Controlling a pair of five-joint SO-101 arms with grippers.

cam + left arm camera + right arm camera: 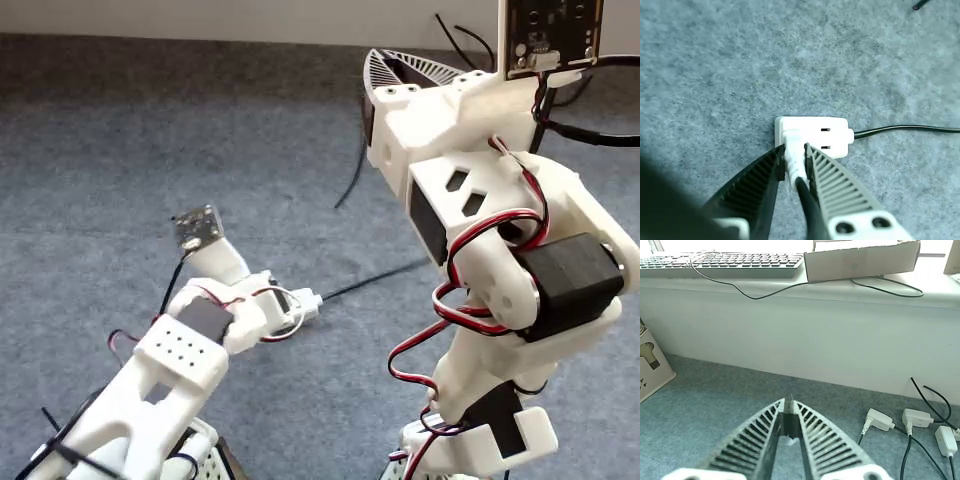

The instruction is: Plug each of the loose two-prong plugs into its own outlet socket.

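A grey carpet (200,130) with short pile carries everything. On it lies flat a white outlet block (832,135), and a thin black cable (905,129) goes out from one end of the block and runs over the carpet. A white plug (794,161) meets one side of the block. Where the carpet ends at a white wall, three white plugs (879,420) (917,416) (946,434) lie near each other, each with its own black cord. A cardboard box (652,365) stands on the carpet, well apart from them.
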